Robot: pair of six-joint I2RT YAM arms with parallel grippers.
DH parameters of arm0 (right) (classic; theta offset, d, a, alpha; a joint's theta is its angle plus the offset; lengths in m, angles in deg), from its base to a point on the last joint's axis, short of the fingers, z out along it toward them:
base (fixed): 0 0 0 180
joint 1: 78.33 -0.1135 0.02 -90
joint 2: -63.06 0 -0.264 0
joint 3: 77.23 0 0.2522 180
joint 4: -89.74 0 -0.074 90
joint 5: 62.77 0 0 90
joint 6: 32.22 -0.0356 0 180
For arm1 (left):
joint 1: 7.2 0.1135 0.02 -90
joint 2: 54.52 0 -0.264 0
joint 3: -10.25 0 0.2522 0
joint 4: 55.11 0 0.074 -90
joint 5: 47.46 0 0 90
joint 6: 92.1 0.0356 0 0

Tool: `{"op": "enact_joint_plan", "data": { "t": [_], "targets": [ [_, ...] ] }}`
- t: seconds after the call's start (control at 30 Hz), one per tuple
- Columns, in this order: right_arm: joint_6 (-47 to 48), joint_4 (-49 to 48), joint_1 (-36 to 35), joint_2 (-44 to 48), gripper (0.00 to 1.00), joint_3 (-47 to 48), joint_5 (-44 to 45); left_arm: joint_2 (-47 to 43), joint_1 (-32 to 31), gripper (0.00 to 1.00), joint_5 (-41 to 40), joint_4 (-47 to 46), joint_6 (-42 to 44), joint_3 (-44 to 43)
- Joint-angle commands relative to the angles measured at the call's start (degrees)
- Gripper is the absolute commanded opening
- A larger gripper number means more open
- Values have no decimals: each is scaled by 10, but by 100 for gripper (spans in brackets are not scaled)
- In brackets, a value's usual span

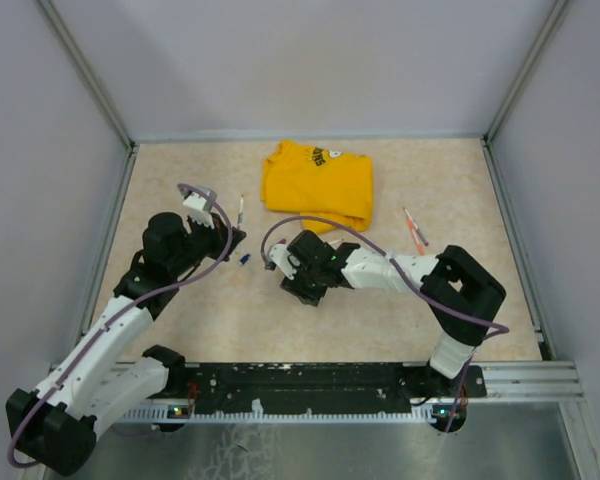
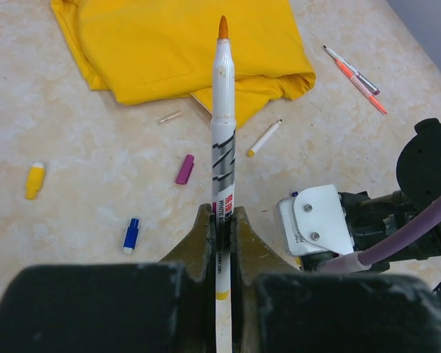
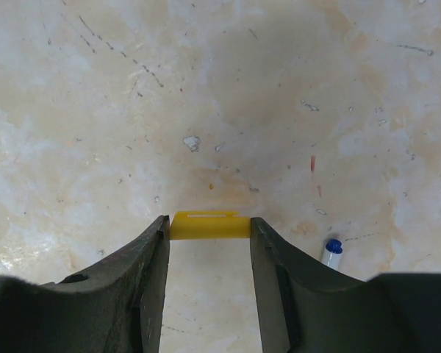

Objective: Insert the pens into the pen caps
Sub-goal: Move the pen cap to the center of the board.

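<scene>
Left gripper [image 2: 222, 215] squeezed tight on orange-tip pen [image 2: 223, 125], tip pointing at yellow shirt [image 2: 184, 44]. Right gripper [image 3: 209, 229], jaws partly apart, pinches yellow cap [image 3: 209, 225] near shirt. Best: line tip with cap hole, push slow.

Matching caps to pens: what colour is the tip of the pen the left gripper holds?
Orange: the tip shows best in the left wrist view.

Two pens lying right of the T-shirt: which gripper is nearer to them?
Right. The right gripper is left of the two pens, just in front of the T-shirt; the left gripper lies farther left.
</scene>
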Motion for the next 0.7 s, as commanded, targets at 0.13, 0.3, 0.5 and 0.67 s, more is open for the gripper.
{"op": "enact_joint_plan", "data": {
  "t": [0.13,0.3,0.5,0.67],
  "targets": [
    [47,19,-15,-20,41,-2,0,-7,3,0,-12,1,6,-2],
    [47,14,-15,-26,46,-11,-5,0,3,0,-11,2,7,-4],
    [38,2,-16,-20,56,-13,-13,5,4,0,-10,2,7,-6],
    [24,-6,-15,-2,61,-17,-19,6,3,0,-13,4,8,-7]
  ]
}}
